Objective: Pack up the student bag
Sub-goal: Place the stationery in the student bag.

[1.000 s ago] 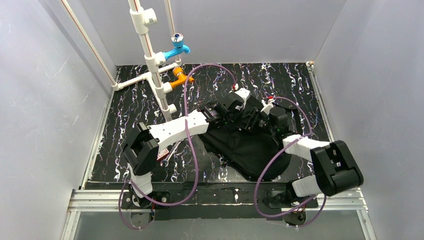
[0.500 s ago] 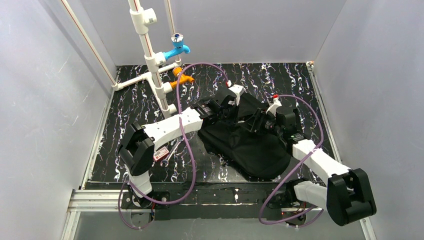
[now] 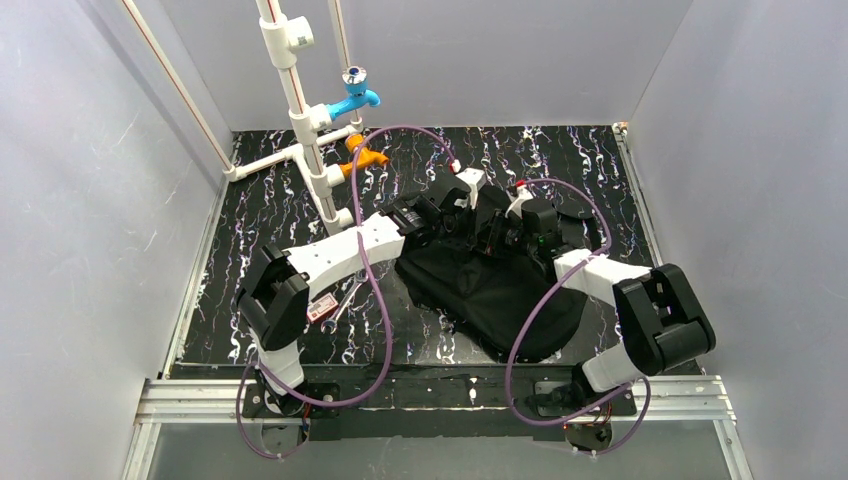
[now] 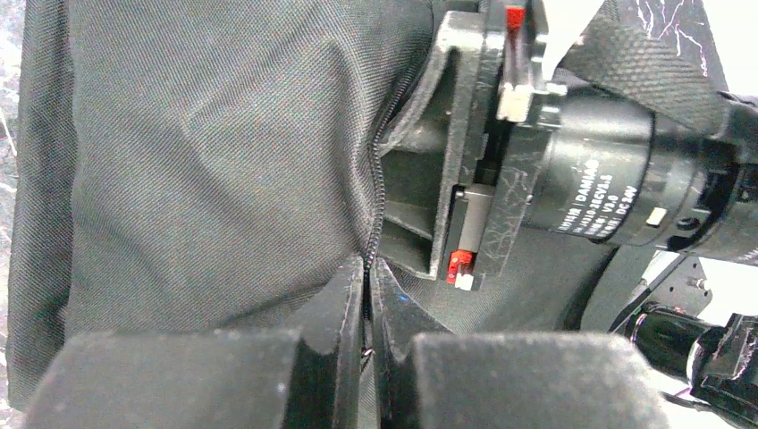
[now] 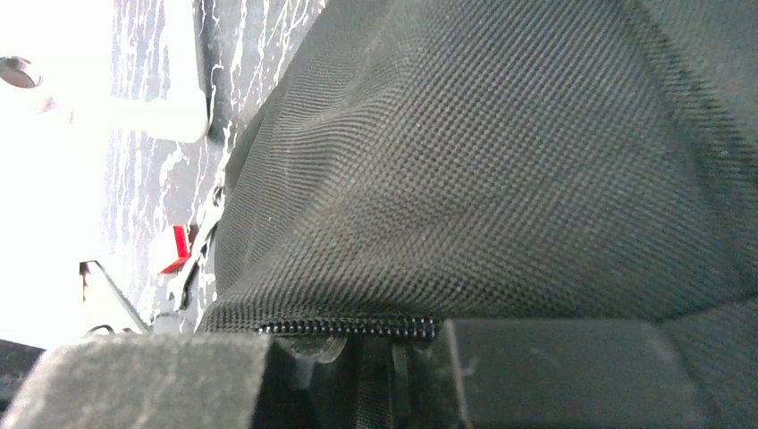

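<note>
The student bag (image 3: 495, 295) is a large black fabric backpack lying in the middle of the marbled table. My left gripper (image 3: 462, 203) is at the bag's far edge. In the left wrist view the left gripper (image 4: 368, 295) is shut on the bag's zipper edge (image 4: 375, 192). My right gripper (image 3: 500, 236) is close beside it at the same edge, and its black body (image 4: 501, 179) fills the right part of the left wrist view. In the right wrist view the right gripper (image 5: 353, 357) has its jaws a little apart, with the zipper edge (image 5: 349, 327) and a fold of bag fabric (image 5: 501, 179) between them.
A white pipe stand (image 3: 300, 130) with a blue tap (image 3: 355, 98) and an orange tap (image 3: 362, 155) stands at the back left. A metal wrench (image 3: 345, 300) and a small red-and-white tag (image 3: 321, 310) lie left of the bag. Grey walls surround the table.
The right arm swung out, then folded back, and its gripper moved left toward the left gripper. The left gripper shifted slightly left and back with the bag edge.
</note>
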Motion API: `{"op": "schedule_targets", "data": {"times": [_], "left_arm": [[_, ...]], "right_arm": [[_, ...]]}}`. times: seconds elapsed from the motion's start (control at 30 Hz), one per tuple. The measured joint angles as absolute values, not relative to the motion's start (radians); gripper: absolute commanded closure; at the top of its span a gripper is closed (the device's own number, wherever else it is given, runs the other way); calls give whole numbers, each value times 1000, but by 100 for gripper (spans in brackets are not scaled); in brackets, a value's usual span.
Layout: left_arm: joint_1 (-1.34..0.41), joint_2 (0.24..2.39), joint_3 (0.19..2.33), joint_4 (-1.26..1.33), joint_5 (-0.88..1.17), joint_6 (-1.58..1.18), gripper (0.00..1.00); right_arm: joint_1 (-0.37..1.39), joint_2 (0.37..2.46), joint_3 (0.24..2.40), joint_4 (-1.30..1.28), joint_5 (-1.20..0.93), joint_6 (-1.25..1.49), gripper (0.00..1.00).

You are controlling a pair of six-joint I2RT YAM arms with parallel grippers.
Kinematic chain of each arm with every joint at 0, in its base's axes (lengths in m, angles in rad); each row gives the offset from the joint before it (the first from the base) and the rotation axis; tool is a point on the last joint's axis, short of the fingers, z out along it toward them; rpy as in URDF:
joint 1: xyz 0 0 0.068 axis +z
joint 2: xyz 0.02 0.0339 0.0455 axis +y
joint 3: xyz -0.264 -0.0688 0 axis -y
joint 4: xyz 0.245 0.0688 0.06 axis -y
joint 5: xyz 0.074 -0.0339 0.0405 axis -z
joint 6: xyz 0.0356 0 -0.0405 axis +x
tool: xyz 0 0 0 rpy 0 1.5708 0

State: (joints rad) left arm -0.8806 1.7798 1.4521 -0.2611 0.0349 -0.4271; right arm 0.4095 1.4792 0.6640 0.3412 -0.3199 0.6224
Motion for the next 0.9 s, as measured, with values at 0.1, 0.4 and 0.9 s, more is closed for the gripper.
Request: {"op": "schedule_targets", "data": {"times": [0.1, 0.4, 0.9], "left_arm": [[-874, 1780, 1454, -265, 35, -427, 78], [-876, 1707, 1376, -308, 46, -410, 44], [-586, 1028, 885, -730, -231, -493, 2]], "right_arm": [[414, 1468, 673, 334, -287, 604, 73], [414, 1199, 657, 92, -173, 485, 52], [470, 966, 673, -320, -188, 332, 45]]}}
